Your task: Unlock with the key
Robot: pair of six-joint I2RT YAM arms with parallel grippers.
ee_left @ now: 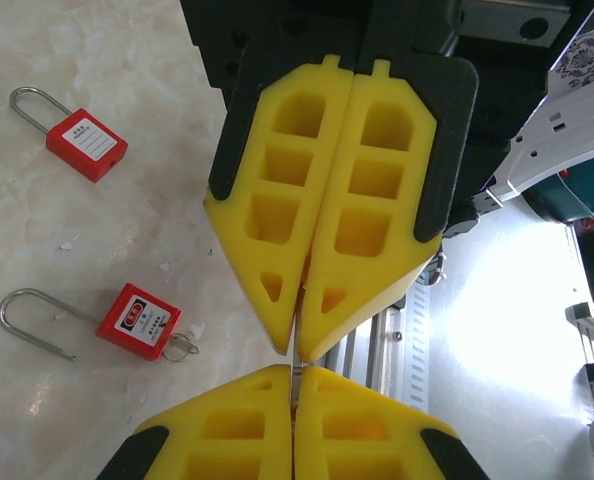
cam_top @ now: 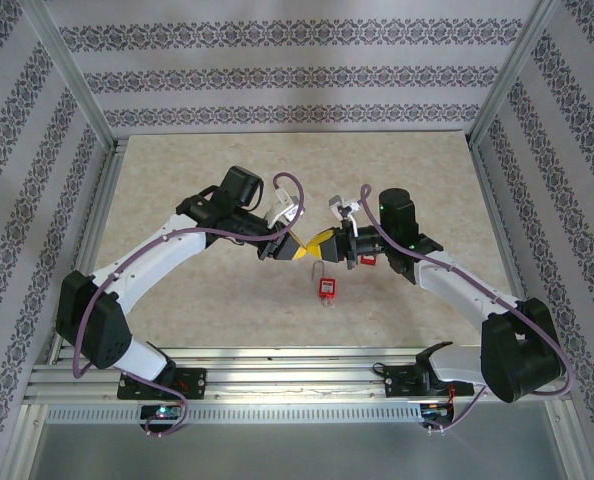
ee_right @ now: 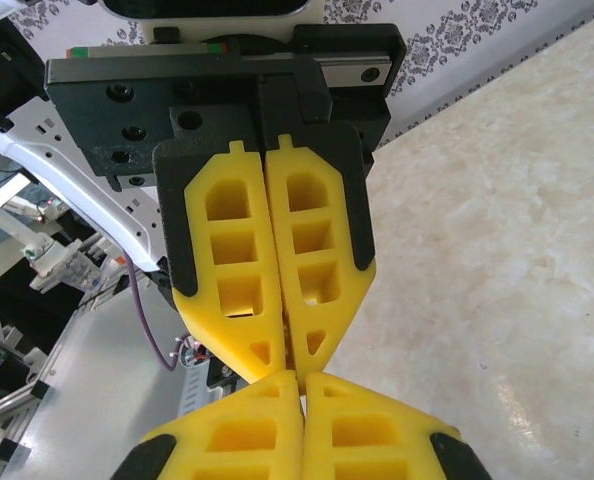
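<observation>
Yellow fingers (ee_left: pixel 227 440) of the left hand (ee_left: pixel 295 376) sit at the bottom of the left wrist view, pressed flat together with no gap. Right hand (ee_left: pixel 297 345) comes in from the top of that view, tip to tip with it, its pads closed on each other too. Thin metal sliver (ee_left: pixel 297 366) shows in the seam where the two sets of tips meet (can't tell if it is the key, or which hand actually grips it).

Right wrist view, same meeting from the other side: right hand (ee_right: pixel 302 380) at the bottom, left hand (ee_right: pixel 287 368) above, both narrow, tips touching.

Top view: both arms reach to the counter (cam_top: pixel 227 310) centre, left hand (cam_top: pixel 305 247) and right hand (cam_top: pixel 332 245) nose to nose, above the surface.

Two red padlocks lie flat on the counter.
- Open padlock (ee_left: pixel 137 322): shackle swung out, free end clear of the body, small wire ring (ee_left: pixel 182 347) at its base. In the top view the same lock (cam_top: pixel 327 288) lies just in front of the joined hands, apart from them.
- Second padlock (ee_left: pixel 85 145): white label up, shackle looks seated. In the top view a red body (cam_top: pixel 369 258) sits beside the right hand, partly covered by it.

The locks lie near each other, not touching.
</observation>
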